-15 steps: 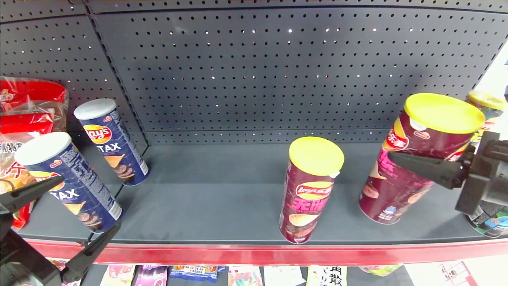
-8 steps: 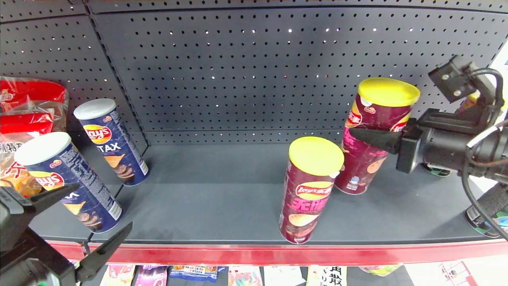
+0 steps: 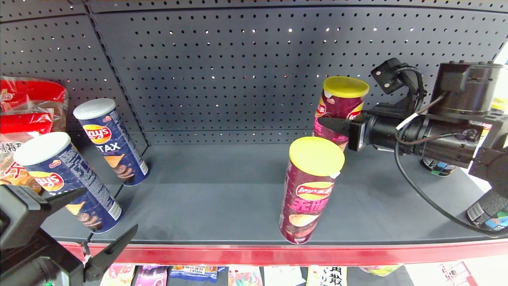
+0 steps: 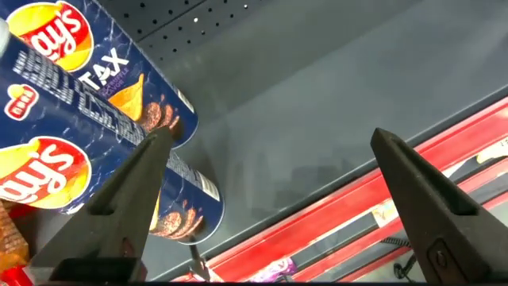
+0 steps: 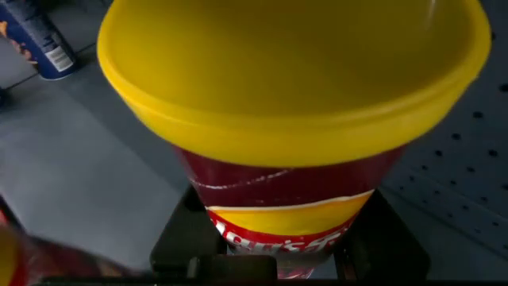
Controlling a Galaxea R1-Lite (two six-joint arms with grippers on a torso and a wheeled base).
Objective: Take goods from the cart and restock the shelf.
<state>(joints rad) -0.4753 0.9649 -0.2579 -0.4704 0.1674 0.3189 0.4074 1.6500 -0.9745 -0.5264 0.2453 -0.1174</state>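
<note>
Placing step: right gripper (image 3: 336, 124), clamped on the maroon can (image 3: 342, 99), holds it behind the front can (image 3: 311, 190); next, seat it upright on the shelf (image 3: 222, 190), then release; left gripper (image 4: 271, 139) gapes apart

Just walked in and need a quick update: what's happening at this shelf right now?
The right gripper holds a yellow-lidded maroon chip can upright near the back of the grey shelf, behind another maroon can standing at the front. The left gripper hangs open at the shelf's front edge by two blue chip cans, holding nothing.
</note>
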